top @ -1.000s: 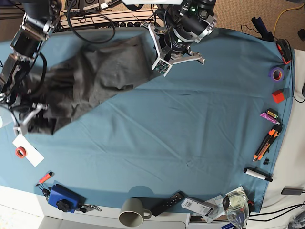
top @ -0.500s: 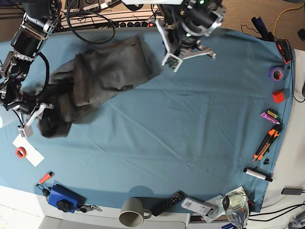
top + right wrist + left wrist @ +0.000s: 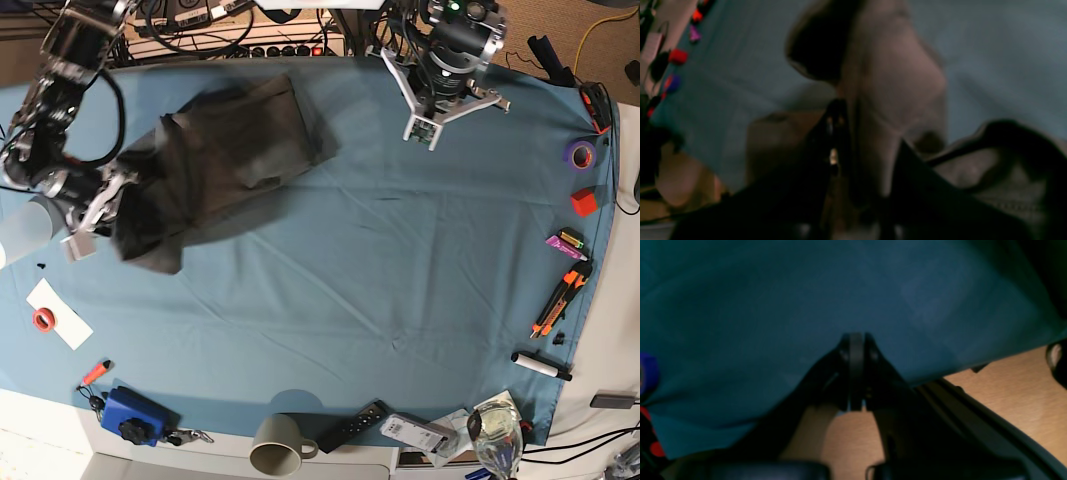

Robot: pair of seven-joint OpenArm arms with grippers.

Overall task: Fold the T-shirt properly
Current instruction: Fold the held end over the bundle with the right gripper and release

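while right gripper (image 3: pixel 100 205) pinches it, t-shirt (image 3: pixel 225 150) lies diagonally.

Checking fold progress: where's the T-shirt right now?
In the base view the T-shirt lies bunched on the blue table cloth at upper left, its lower-left end pinched by the right gripper.
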